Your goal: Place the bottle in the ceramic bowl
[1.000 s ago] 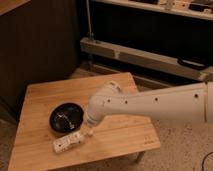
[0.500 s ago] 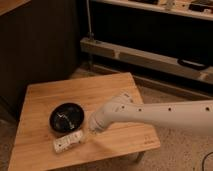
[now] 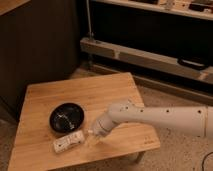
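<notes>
Bottle [image 3: 68,141]: small, white plastic, with dark label marks along its side. It lies flat on its side, long axis slightly skewed, so the end toward the gripper [image 3: 93,135] sits a little farther from the camera than the other end. That near end is just beside the gripper tip, on its left as seen from here; contact cannot be told, nor which end carries the cap.

Ceramic bowl [image 3: 66,117]: round, shallow, glossy black, with pale reflections inside, standing upright. It sits behind and left of the gripper, near but apart. The bottle lies outside it, just in front of its rim.
</notes>
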